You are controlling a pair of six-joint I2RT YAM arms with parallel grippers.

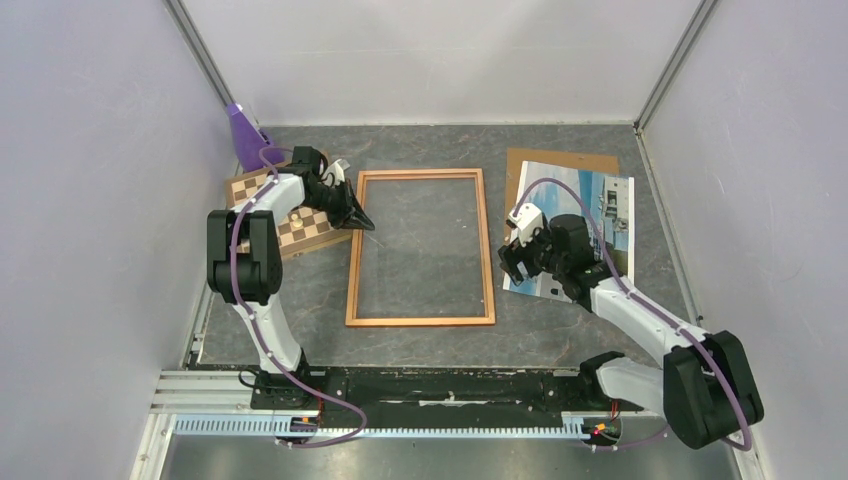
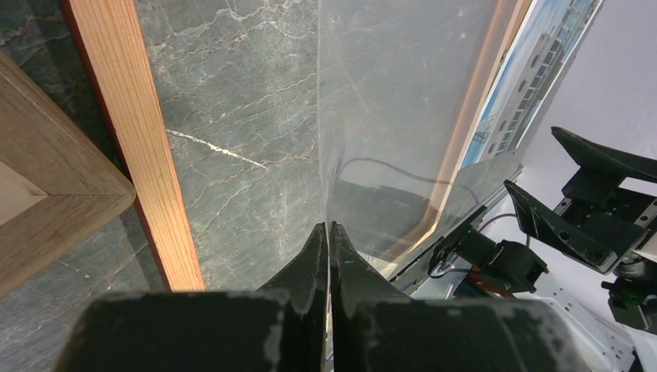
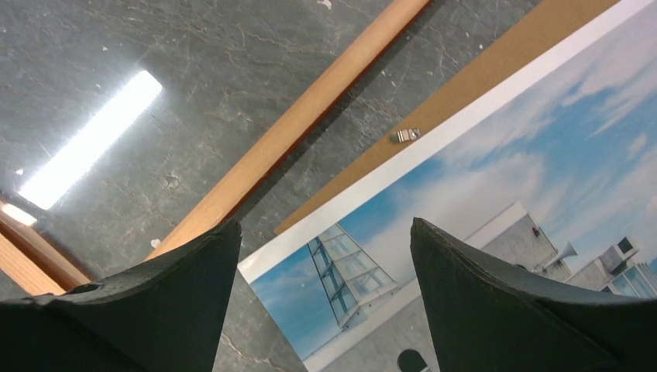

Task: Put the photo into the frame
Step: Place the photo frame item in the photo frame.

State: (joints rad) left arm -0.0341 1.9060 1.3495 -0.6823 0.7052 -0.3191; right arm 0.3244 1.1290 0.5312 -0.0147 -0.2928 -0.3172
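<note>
Left fingers (image 2: 310,267): nearest, bottom centre of the left wrist view. They are pressed together on the edge of a clear pane (image 2: 403,116), which stands tilted off the bench (image 2: 232,116) inside the frame (image 2: 132,116). The hold is a thin pinch at one edge only.

Right fingers (image 3: 155,302): spread wide, gripping nothing, poised over a corner of the photo (image 3: 496,201).

Photo: picture side up on a brown backing panel (image 3: 480,77), right of centre in the top view. It lies just beside the frame's right-hand rail, wholly outside the frame.

Small metal clip (image 3: 404,135): on the panel, close by the photo's white border.

Chessboard (image 1: 300,228): centre left, beneath the left arm.

Hazards, as judged:
- The pane may slip or swing from so slight a hold and drop onto the rails.
- The photo corner may crease if pinched flat against the panel, or may slide instead of lifting.
- Dragged across, the photo's edge may catch the rail or the clip.
- The tilted pane may bar the opening.
</note>
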